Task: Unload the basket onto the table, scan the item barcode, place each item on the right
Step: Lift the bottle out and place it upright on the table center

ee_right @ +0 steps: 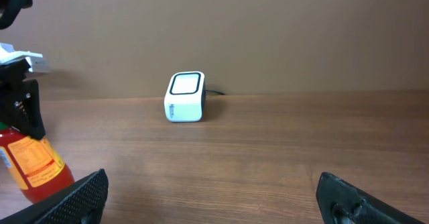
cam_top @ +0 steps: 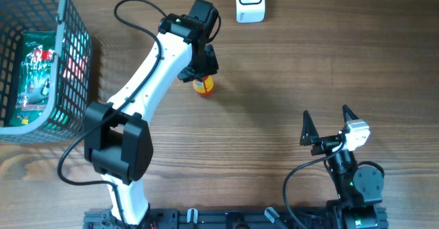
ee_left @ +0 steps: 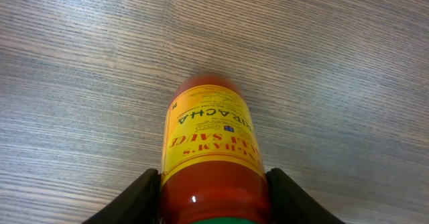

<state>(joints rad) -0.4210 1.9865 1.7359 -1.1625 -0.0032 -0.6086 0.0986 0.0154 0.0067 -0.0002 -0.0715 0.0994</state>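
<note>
My left jaws are letting go of the sauce bottle (ee_left: pixel 211 150) near its cap end. It is upright, with the counter (cam_top: pixel 274 99) beneath it, well short of the scanner (cam_top: pixel 250 3) at the far edge. My right jaws are spread wide and hold nothing. I judge the pickup not yet done; presenting the code to the scanner is left. I can't find the barcode: the wrist view shows only lettering. From above, the arm covers most of the bottle, and I can't tell whether its base touches the wood.
</note>
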